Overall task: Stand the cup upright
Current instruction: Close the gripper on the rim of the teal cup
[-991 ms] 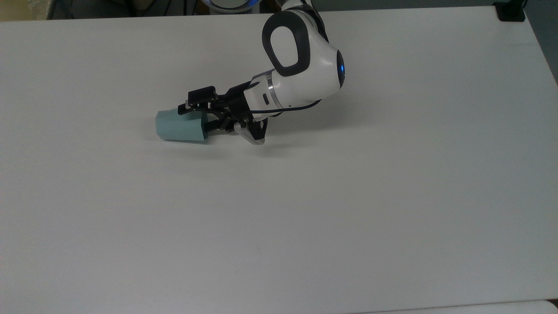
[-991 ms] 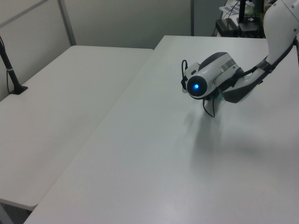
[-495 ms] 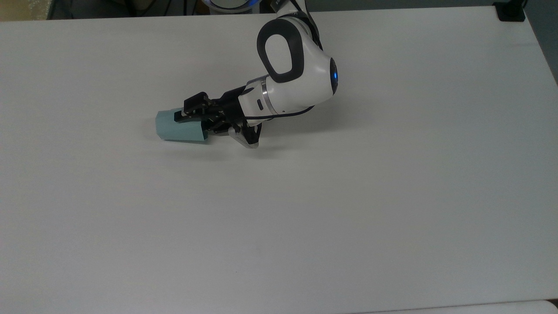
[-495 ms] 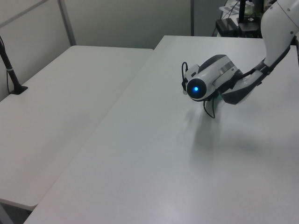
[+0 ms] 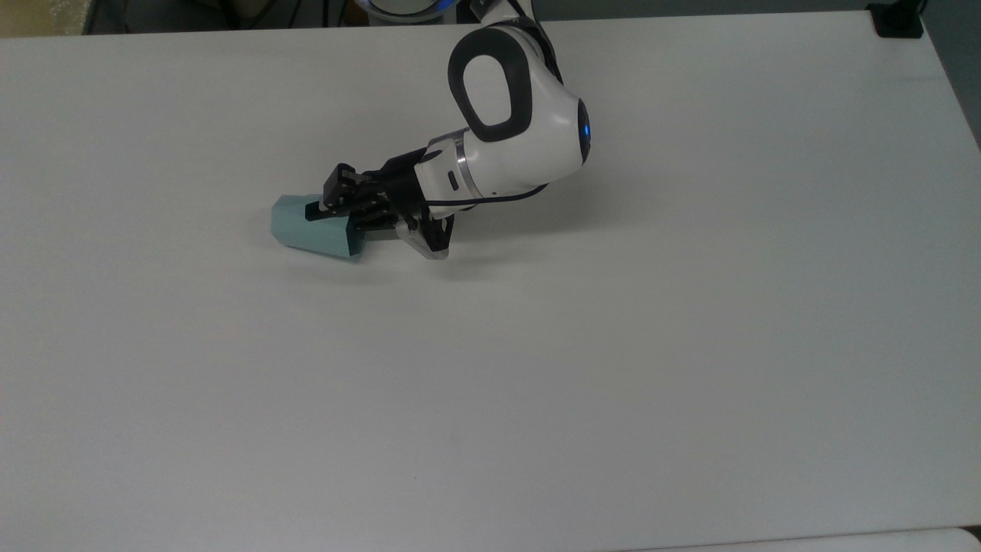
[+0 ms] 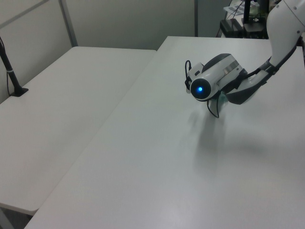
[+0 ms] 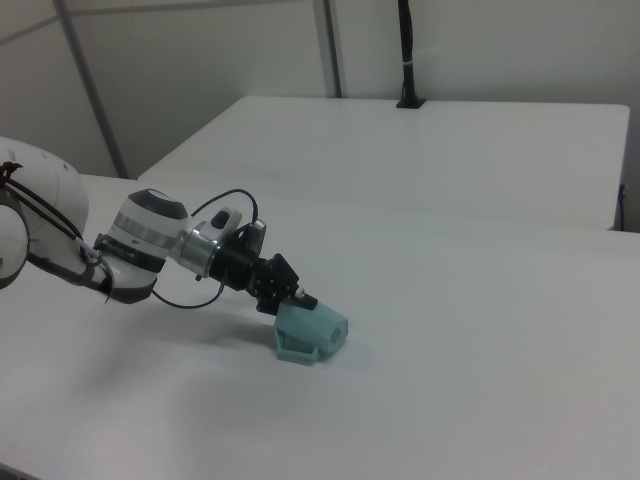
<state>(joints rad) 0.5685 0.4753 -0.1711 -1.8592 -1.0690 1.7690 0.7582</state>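
In the top view, a small pale teal cup (image 5: 313, 228) is seen lying on its side on a white table (image 5: 536, 368), a little left of centre in the upper half of the frame. Its wide rim end faces right and its narrow base points left. The black gripper (image 5: 331, 213) of a white robot arm (image 5: 510, 130) reaches in from the upper middle of the frame, and its fingers (image 5: 314, 208) are clamped on the cup at the rim end. In the left view, the arm's rounded wrist with a blue light is seen at upper right; the cup is mostly hidden behind it, with only a sliver of teal visible (image 6: 221, 98). In the right view, the cup (image 7: 311, 332) is shown at centre, tilted, with its open rim and small handle facing the lower left of the frame; the gripper (image 7: 292, 297) grips its upper edge from the left.
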